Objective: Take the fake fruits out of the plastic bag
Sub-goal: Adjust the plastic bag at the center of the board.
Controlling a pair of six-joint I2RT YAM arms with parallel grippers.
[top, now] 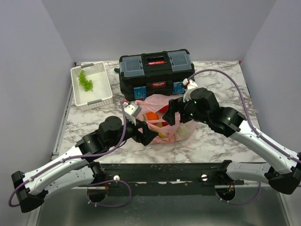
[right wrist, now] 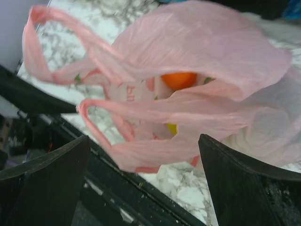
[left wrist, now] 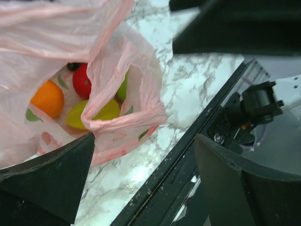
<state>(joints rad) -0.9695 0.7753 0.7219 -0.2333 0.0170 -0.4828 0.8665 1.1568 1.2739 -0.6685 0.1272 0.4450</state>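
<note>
Left arm: stretched from the near-left corner, elbow low, wrist tilted toward the bag's near-left side. My left gripper has its fingers spread wide; the left fingertip is just at a folded edge of the bag, with nothing pinched.

Right arm: reaching in from the near-right corner, elbow raised, wrist in front of the toolbox at the bag's right side. My right gripper is also spread wide, with a bag handle loop hanging ahead of the gap, not gripped.

Plastic bag: pink, translucent, mouth open, lying on the tabletop just in front of the toolbox, between my two grippers.

Contents, seen from the left wrist: orange, red apple, lemon, green apple, and a dark grape at the back. All are inside the bag.

Surface: white-grey marble tabletop, with a black rail along its near edge.

Back left: white slotted basket holding a light green grape bunch.

Room: plain grey walls on three sides.
</note>
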